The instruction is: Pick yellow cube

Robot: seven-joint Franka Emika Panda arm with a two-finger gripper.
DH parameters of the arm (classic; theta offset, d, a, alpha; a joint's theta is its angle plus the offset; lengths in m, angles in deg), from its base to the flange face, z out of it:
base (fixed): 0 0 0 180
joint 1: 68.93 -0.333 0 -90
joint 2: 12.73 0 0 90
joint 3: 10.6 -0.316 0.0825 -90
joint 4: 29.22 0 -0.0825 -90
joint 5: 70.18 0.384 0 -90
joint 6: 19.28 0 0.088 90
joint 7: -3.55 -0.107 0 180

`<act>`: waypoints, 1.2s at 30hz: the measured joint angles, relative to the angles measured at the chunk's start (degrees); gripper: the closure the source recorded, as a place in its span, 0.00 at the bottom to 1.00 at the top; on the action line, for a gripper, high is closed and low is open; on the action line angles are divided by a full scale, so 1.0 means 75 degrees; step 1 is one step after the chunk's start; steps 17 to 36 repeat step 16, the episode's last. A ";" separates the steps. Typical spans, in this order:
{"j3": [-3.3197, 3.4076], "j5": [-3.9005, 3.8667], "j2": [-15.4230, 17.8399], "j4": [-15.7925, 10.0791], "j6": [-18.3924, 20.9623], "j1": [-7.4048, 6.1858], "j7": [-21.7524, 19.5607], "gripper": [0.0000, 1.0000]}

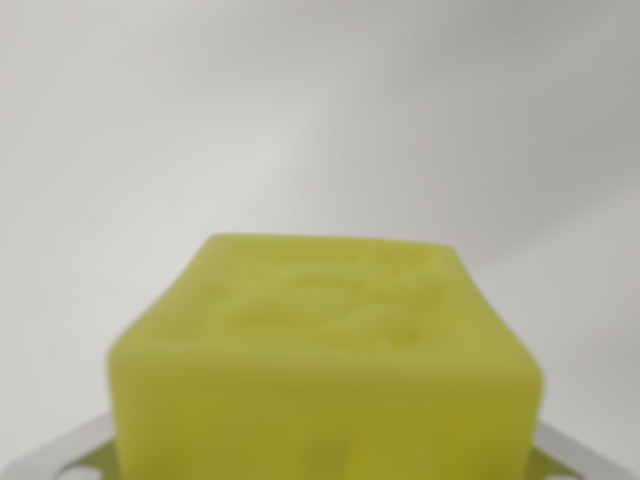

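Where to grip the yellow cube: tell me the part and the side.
Grip the yellow cube across its two flat side faces, at the wrist view's left and right, coming straight down from above. Those faces look parallel; the top carries a raised pattern, a poorer contact.

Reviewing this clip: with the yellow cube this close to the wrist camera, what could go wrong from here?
The yellow cube fills the lower frame, out of focus, so any slip would be hard to spot. Only pale metal parts show at the bottom corners beside it; whether the gripper is shut on it cannot be told, so the hold may be shallow. The white surface behind gives no reference for height.
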 joint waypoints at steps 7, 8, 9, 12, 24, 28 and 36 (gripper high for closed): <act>0.0000 0.0000 0.0176 0.0130 0.0304 0.0000 -0.0002 1.00; 0.0000 -0.0001 0.0195 0.0147 0.0341 0.0000 -0.0002 1.00; 0.0000 -0.0001 0.0213 0.0163 0.0374 0.0000 -0.0002 1.00; 0.0000 -0.0001 0.0245 0.0189 0.0431 0.0000 -0.0002 1.00; 0.0000 -0.0001 0.0247 0.0192 0.0438 0.0000 -0.0002 1.00; 0.0000 -0.0001 0.0247 0.0192 0.0438 0.0000 -0.0002 1.00; 0.0000 -0.0001 0.0247 0.0192 0.0438 0.0000 -0.0002 1.00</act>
